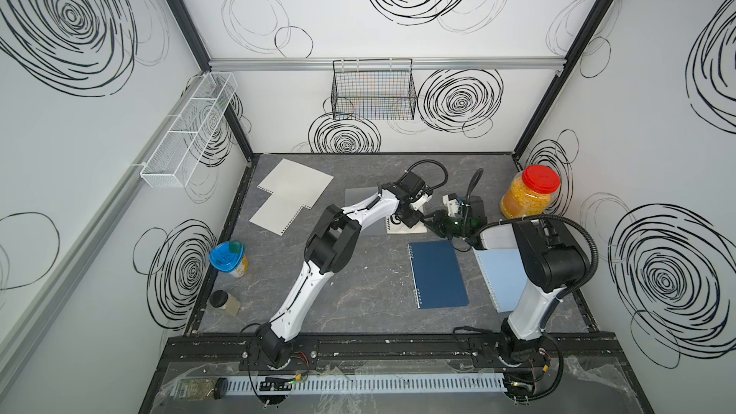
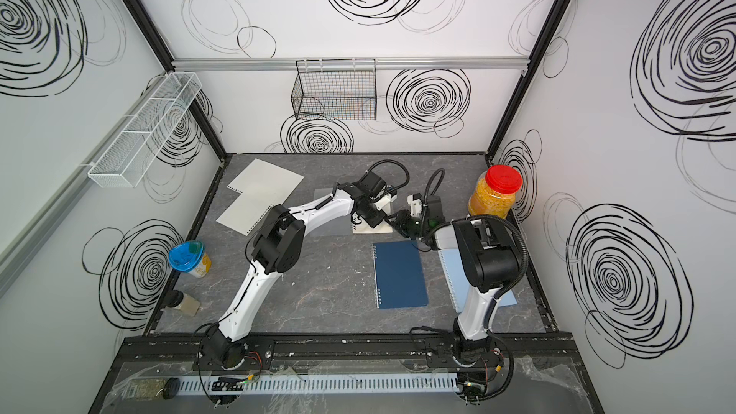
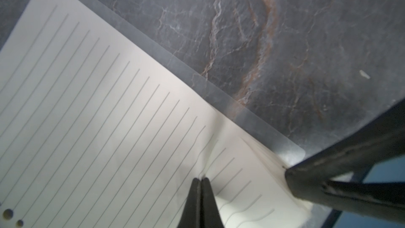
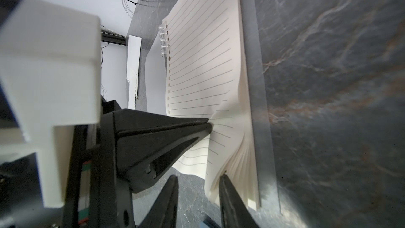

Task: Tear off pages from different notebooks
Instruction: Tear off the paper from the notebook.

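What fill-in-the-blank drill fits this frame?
1. The left tool is shut on a lined ____ of the open notebook.
2. The right tool has its jaws ____.
3. ____ loose pages lie overlapping on the table.
4. The jar has a lid coloured ____.

Missing: page; open; two; red.

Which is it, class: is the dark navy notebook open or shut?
Shut. In both top views the navy notebook lies flat, its dark cover facing up and no lined paper showing.

A red-lidded jar (image 1: 529,197) is set at the far right; a blue-lidded tub (image 1: 228,258) and a dark-capped jar (image 1: 225,301) are placed left.
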Robot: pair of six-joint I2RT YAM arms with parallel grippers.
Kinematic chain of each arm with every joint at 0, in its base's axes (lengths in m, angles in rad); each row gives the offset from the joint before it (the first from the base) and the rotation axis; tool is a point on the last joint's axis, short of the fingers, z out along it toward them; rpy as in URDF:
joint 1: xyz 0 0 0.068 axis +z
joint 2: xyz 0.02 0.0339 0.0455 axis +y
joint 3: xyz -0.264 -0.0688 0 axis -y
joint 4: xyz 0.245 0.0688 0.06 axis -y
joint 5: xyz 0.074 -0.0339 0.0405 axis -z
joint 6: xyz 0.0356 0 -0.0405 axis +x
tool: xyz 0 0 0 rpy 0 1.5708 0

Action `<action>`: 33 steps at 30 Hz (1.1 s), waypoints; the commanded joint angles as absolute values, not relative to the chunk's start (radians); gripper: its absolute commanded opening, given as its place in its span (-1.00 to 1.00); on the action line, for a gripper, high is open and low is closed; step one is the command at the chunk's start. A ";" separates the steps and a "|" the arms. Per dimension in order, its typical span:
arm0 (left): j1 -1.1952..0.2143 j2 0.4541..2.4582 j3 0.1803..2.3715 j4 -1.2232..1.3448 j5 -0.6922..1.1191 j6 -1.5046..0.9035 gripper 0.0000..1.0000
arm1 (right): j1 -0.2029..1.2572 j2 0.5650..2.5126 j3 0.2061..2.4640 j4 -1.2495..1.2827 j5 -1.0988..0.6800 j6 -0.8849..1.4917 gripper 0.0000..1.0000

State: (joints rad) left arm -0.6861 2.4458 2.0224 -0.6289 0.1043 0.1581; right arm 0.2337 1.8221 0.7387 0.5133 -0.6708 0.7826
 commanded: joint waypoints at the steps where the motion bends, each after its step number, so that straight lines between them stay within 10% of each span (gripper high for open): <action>1: -0.680 2.534 1.948 -0.804 0.094 0.179 -1.00 | 0.242 1.789 0.756 0.532 -0.663 0.768 -0.31; 33: -0.681 2.540 1.953 -0.811 0.097 0.183 -1.00 | 0.250 1.779 0.775 0.485 -0.643 0.739 -0.32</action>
